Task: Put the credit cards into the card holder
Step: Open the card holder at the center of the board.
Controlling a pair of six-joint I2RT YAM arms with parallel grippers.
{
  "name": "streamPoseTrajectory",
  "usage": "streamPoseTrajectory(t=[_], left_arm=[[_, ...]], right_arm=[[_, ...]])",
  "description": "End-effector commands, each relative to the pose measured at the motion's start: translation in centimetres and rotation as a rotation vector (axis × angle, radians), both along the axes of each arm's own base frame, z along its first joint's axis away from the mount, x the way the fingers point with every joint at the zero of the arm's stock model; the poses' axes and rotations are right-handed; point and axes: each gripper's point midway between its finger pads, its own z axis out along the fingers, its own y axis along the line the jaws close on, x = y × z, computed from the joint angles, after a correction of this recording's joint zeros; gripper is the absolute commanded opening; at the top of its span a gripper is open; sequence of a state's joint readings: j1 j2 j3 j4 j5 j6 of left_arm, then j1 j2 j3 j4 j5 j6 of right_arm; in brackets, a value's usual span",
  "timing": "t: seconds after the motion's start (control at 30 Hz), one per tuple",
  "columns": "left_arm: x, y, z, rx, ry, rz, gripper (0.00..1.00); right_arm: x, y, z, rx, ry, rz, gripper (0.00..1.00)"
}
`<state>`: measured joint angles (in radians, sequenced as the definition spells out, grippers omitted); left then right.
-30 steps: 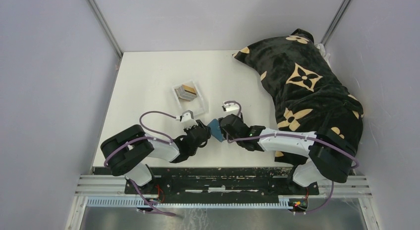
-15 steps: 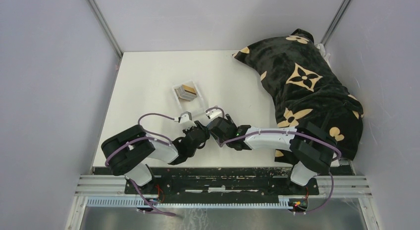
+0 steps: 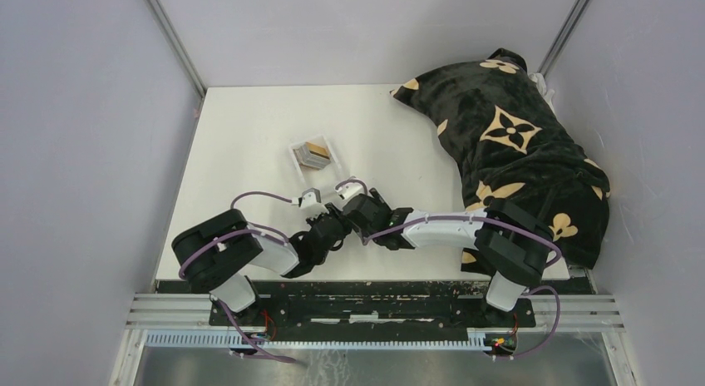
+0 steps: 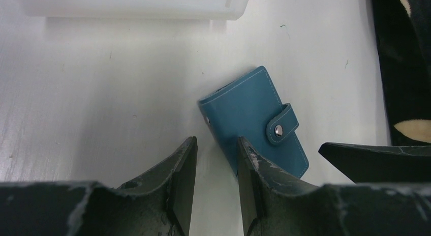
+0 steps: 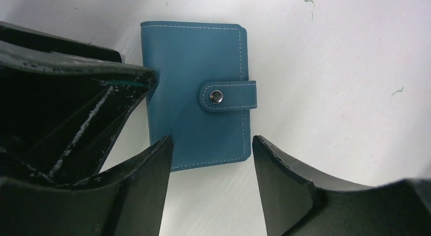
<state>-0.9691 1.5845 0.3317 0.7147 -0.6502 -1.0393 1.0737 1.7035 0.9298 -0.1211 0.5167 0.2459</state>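
Nothing of the task proper is done, by the look of it: the credit cards (image 3: 315, 154) lie stacked in a clear tray (image 3: 296, 151) toward the middle of the table (image 3: 249, 128), and the card holder (image 5: 195, 124) lies flat and closed close to the near edge, its snap tab (image 5: 227, 96) fastened. Opening it and moving each card across are both left to do. Both grippers crowd over it. The left gripper (image 4: 216, 144) has its fingers a narrow way apart with bare table between them, one finger at the holder's edge. The right gripper (image 5: 211, 142) has its fingers wide, straddling the holder's near end without clamping it. The table is white and lightly scuffed, and a black pillow (image 3: 515, 145) with tan flower motifs fills its far right corner and right edge. Plain grey walls enclose it.
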Motion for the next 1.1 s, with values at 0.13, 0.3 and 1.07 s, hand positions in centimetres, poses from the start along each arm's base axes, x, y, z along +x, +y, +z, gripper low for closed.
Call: streamPoseTrajectory(t=[0.13, 0.3, 1.07], left_arm=[[-0.1, 0.9, -0.8, 0.033, 0.001, 0.02, 0.42], [0.1, 1.2, -0.5, 0.036, -0.015, 0.039, 0.44], [2.1, 0.5, -1.3, 0.039, 0.006, 0.046, 0.46]], right_arm=[[1.9, 2.2, 2.4, 0.044, -0.088, 0.002, 0.65], [2.4, 2.6, 3.5, 0.072, -0.11, -0.007, 0.65], [4.5, 1.7, 0.2, 0.083, 0.038, -0.043, 0.67]])
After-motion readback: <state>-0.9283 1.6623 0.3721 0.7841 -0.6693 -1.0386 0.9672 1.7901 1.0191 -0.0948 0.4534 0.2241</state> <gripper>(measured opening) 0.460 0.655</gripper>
